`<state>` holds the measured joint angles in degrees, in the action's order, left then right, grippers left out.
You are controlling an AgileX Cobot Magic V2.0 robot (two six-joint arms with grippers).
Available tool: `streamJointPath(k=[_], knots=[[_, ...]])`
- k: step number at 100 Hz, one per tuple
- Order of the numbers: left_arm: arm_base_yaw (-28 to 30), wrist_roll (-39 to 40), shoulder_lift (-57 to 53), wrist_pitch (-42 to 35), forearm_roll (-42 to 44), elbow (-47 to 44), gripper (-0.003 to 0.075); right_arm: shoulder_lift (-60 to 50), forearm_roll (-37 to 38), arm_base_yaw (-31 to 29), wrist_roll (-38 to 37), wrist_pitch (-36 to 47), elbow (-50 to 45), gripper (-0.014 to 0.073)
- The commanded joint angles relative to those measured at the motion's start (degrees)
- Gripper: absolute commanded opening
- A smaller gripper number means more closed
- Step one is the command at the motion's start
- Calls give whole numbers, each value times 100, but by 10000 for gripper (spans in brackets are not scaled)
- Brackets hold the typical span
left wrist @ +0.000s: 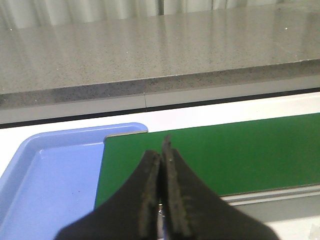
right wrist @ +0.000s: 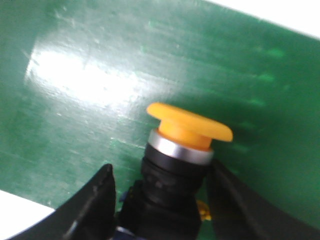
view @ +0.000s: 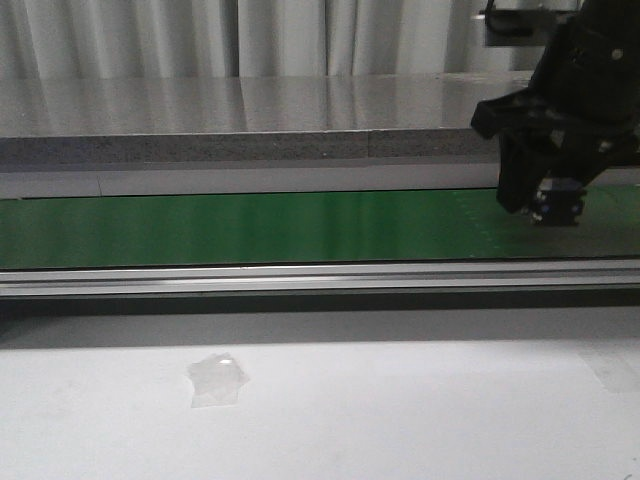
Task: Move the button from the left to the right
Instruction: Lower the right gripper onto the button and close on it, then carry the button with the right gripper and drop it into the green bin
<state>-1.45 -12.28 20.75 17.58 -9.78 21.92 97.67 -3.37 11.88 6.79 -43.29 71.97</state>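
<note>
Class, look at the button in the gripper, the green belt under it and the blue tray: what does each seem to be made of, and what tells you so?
Button: matte orange plastic cap, shiny metal-looking collar, black plastic body. Green belt: smooth, glossy rubber or PVC, probably; it mirrors the lights. Blue tray: moulded plastic, judging by its rounded rim and even colour.

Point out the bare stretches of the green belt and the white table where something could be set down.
The green belt lies bare from its left end up to the right gripper, which crowds the far right with the button between its fingers. The white table is bare to the right of the small clear scrap. The blue tray shows nothing in it.
</note>
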Motion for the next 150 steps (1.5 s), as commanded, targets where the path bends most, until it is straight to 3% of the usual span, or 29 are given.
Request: streamJointPath(k=[1,22,61,78,110,150], knots=[[-22,17,22,-487,-82,153,-20,-475,306,-160,37,-76,379,198],[-22,17,22,-487,-82,153,-20,-547,813,-775,187,-688,1126,198],[-22,17,22,-487,-82,153,-20,-417,753,-2530,1016,-496,1479,198],[-22,17,22,-487,-82,153,-20,-168,610,-3109,1039,-321,1479,198],[-22,17,22,-487,-82,153,-20,699,566,-3616,1039,-109,1479,198],[-22,17,22,-487,-82,153,-20,1259,337,-3672,1033,-55,1479,198]])
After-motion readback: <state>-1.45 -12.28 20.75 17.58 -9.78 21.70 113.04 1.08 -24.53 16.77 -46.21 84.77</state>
